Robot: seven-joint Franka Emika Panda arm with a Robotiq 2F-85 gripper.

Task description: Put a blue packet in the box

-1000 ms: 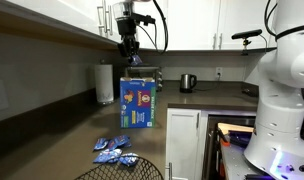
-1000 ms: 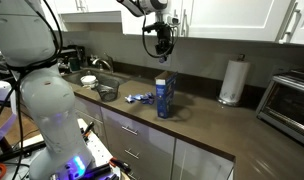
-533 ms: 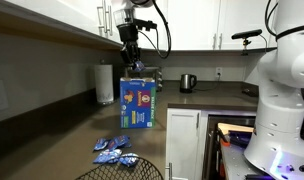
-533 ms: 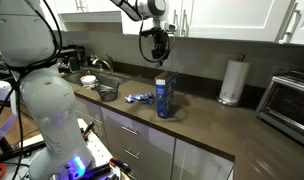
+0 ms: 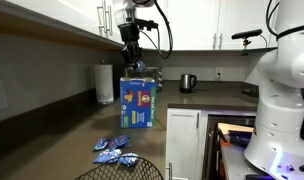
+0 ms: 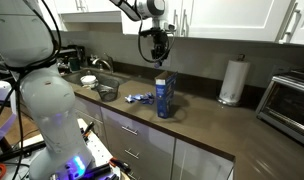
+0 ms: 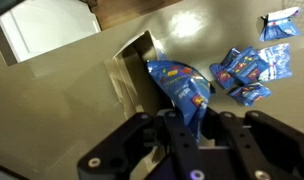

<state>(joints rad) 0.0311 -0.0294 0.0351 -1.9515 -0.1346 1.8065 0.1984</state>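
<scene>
My gripper hangs just above the open top of the tall blue box, which stands upright on the dark counter. It is shut on a blue packet that dangles from the fingers over the box's opening. In an exterior view the gripper holds the packet a short way above the box. Several more blue packets lie loose on the counter, also seen in the wrist view.
A paper towel roll stands behind the box by the wall, and a kettle further back. A silver toaster oven is at the counter's end. A sink with dishes lies beyond the loose packets.
The gripper with the blue packet has come down a little and shifted over the box's top; in the last half second it has barely moved.
</scene>
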